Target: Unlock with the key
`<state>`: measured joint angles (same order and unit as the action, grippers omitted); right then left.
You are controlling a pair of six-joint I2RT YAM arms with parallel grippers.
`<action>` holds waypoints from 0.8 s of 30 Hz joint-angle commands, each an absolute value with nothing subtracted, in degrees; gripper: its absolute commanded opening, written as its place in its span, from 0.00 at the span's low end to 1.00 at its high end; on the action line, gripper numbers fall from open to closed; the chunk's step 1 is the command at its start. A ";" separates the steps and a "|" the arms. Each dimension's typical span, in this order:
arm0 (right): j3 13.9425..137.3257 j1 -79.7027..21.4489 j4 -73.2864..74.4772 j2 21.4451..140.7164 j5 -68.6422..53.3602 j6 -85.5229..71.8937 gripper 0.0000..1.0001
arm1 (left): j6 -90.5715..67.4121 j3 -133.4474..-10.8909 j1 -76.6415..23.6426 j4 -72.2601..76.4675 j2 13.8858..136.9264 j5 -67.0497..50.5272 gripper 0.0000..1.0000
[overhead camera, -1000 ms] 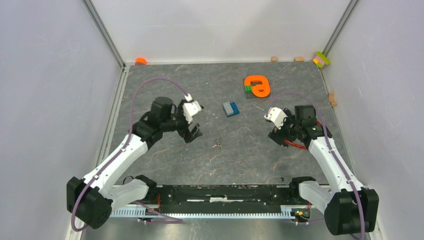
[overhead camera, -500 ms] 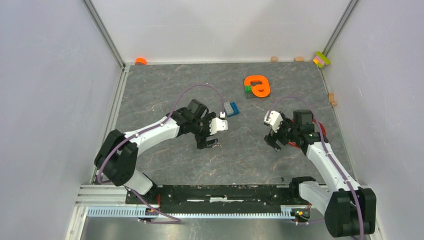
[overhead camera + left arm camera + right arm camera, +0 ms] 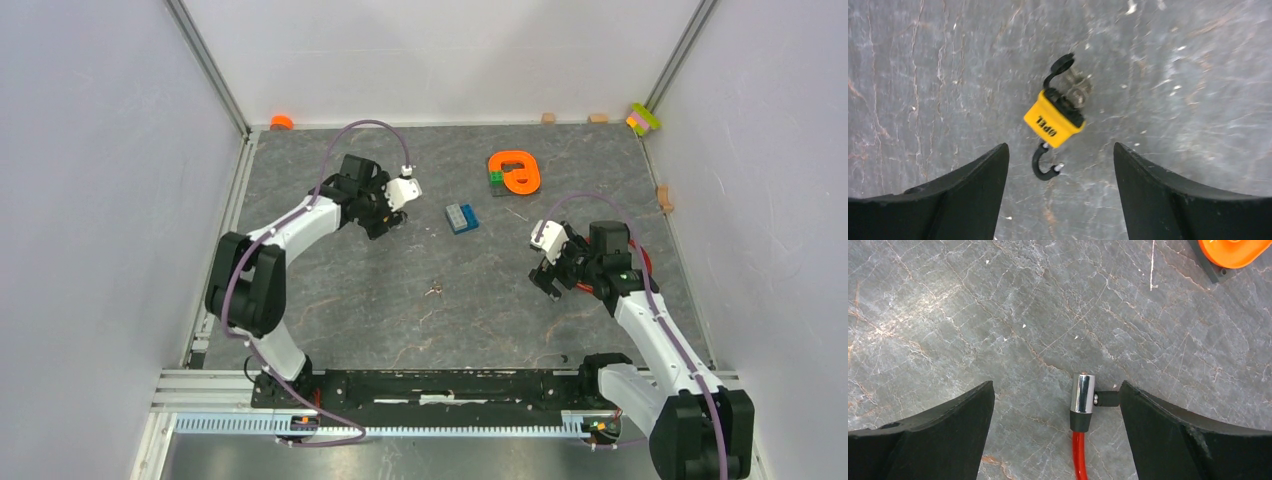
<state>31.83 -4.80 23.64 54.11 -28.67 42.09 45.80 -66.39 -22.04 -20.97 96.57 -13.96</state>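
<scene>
**Change from the earlier frames.** The left arm has swung away from the key [image 3: 434, 290]. Half a second ago it hovered over the key. The key lies at the same spot on the grey tabletop [image 3: 330, 300], near the middle, between the two arms and touched by neither. The left gripper [image 3: 384, 221] now hangs farther back and to the left, on the left of the blue brick [image 3: 461, 217]. The right arm has barely shifted.

**Left arm.** It stretches away from its base with the wrist turned down toward the tabletop. In its wrist view the left gripper [image 3: 1060, 148] shows its jaws spread wide and empty. The yellow padlock [image 3: 1054, 119] lies flat between them and touches neither. Its black shackle [image 3: 1044, 163] curves toward the camera, one end out of the lock body.

**Right arm.** It is bent at the elbow, wrist pointing down. The right gripper [image 3: 1055, 386] also has its jaws released. The metal plug [image 3: 1082, 399] of the red cable [image 3: 1078, 456] lies between them, ungripped and nearer the right-hand finger.
</scene>
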 commanded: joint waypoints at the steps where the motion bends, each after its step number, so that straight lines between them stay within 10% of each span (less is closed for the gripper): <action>1: 31.20 -4.69 23.06 54.10 -28.92 42.96 0.98 | 53.62 -70.47 -19.54 -25.37 101.65 -11.86 0.80; 24: 32.26 -4.67 24.70 55.95 -30.75 41.48 0.98 | 50.74 -64.41 -16.97 -26.02 103.85 -2.04 0.32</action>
